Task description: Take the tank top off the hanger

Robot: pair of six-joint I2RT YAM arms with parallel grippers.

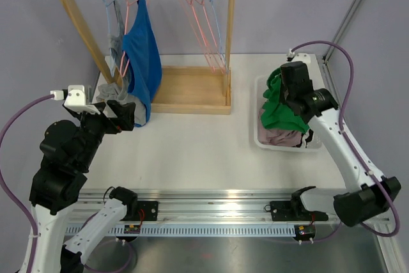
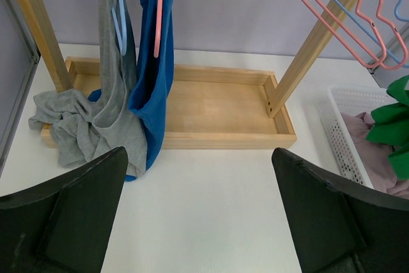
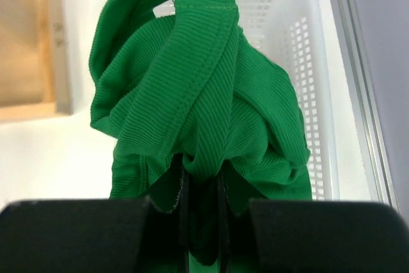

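A green tank top point(image 1: 280, 103) is bunched in my right gripper point(image 1: 293, 87), held over the white basket point(image 1: 261, 140). In the right wrist view the green cloth point(image 3: 198, 87) fills the middle and my gripper point(image 3: 202, 190) is shut on its folds. A blue tank top point(image 1: 142, 49) hangs on a pink hanger point(image 2: 158, 17) at the rack's left, beside a grey one point(image 2: 112, 94) on a blue hanger. My left gripper point(image 1: 121, 116) is open and empty, just in front of these; in its wrist view it point(image 2: 199, 158) spans bare table.
The wooden rack's tray base point(image 1: 192, 91) stands at the back centre, with several empty pink and blue hangers point(image 1: 204, 17) on its rail. The basket also holds a pinkish-grey garment point(image 1: 281, 136). A metal frame post point(image 1: 348, 17) rises at the right.
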